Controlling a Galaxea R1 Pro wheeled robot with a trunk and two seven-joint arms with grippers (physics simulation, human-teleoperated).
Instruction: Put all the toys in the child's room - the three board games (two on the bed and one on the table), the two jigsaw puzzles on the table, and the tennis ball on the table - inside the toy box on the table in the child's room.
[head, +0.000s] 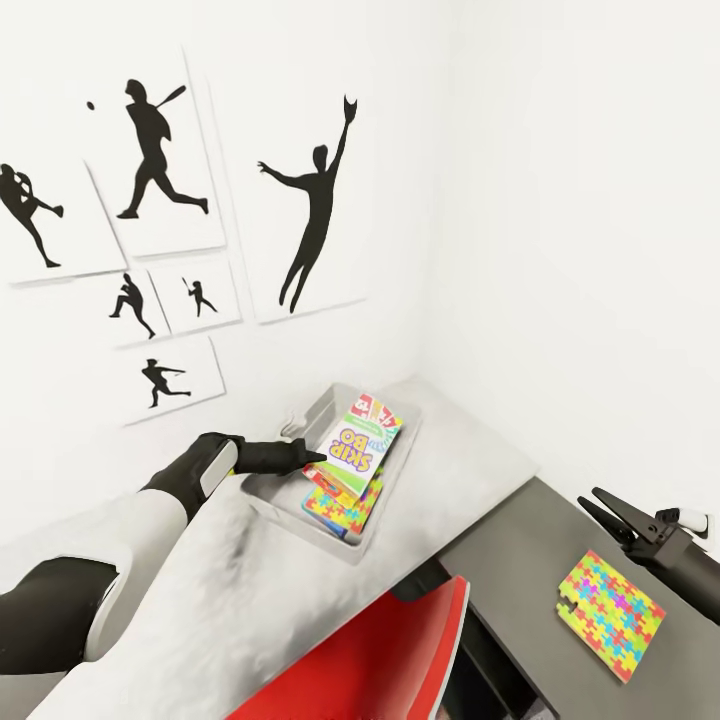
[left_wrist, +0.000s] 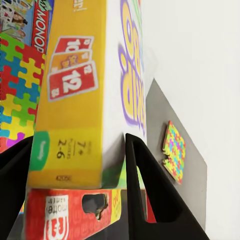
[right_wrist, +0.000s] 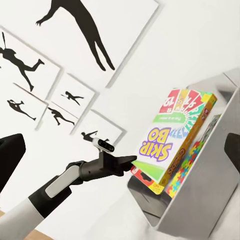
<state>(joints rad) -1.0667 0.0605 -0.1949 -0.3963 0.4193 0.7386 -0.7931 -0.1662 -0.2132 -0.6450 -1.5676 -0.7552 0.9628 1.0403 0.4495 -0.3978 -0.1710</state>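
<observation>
- Head view: left gripper (head: 318, 457) at near-left rim of the toy box (head: 283, 497), fingers on the edge of the Skip-Bo box (head: 358, 442). That box lies tilted on a stack w/ a jigsaw puzzle (head: 345, 508) under it, all inside the tray. Second puzzle (head: 609, 615) flat on the dark cabinet top (head: 510, 560), well apart from the tray, just beside the right gripper (head: 597, 507); right arm clearly nearer to it. Red chair (head: 380, 660) below the table edge, btw robot and cabinet.
- Left wrist view: jaws either side of the Skip-Bo box's narrow end, clamped on it by the look. Red game box (left_wrist: 65, 215) below; Monopoly box (left_wrist: 40, 25) beyond.
- Right wrist view: left gripper at the Skip-Bo box's corner over the tray. Right fingers (right_wrist: 11, 160) spread wide, nothing btw them.
- Judgement: release, then the last puzzle is the right arm's job.
</observation>
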